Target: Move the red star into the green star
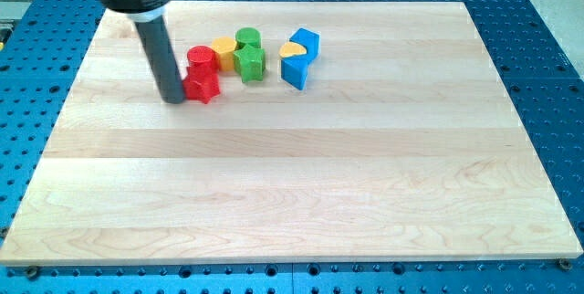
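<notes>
Over at the view's left, the rod comes down from the top corner and its tip (172, 99) sits on the wooden board (292, 194), touching or nearly touching the red star (203, 86) from that block's nine o'clock side. There are no fingers on this arm, only the bare rod, so nothing is spread or pinched.

Just behind the red star, at its twelve o'clock, stands a red cylinder (201, 58), and past that a yellow block (224, 50). The green star (249, 63) lies near the red star, at about two o'clock from it, with a green cylinder (247, 38) directly behind. Further right, apart from these, are two blue blocks (298, 68) and a yellow piece (291, 51) set among them.

To my eye the push is under way. The next shove should run rightward and slightly up-board, so the tip probably wants to shift toward the red star's eight o'clock first.
</notes>
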Robot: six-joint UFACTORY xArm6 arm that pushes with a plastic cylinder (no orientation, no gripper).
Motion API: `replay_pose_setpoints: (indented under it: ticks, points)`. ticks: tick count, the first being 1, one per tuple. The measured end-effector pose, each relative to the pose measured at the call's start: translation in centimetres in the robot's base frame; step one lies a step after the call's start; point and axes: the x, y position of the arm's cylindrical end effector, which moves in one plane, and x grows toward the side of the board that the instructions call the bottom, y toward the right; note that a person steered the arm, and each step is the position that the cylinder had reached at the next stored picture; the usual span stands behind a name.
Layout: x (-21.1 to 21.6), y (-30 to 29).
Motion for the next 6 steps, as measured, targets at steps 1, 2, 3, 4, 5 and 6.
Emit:
replay_pose_setpoints:
  ticks: [1, 2, 3, 4, 5, 6]
  points:
    - [0.0, 1.2]
    - [0.0, 2.9]
    - [0.3, 4.4]
    - [0.7, -2.7]
    - [-3.3, -4.5]
    - [-5.5, -4.6]
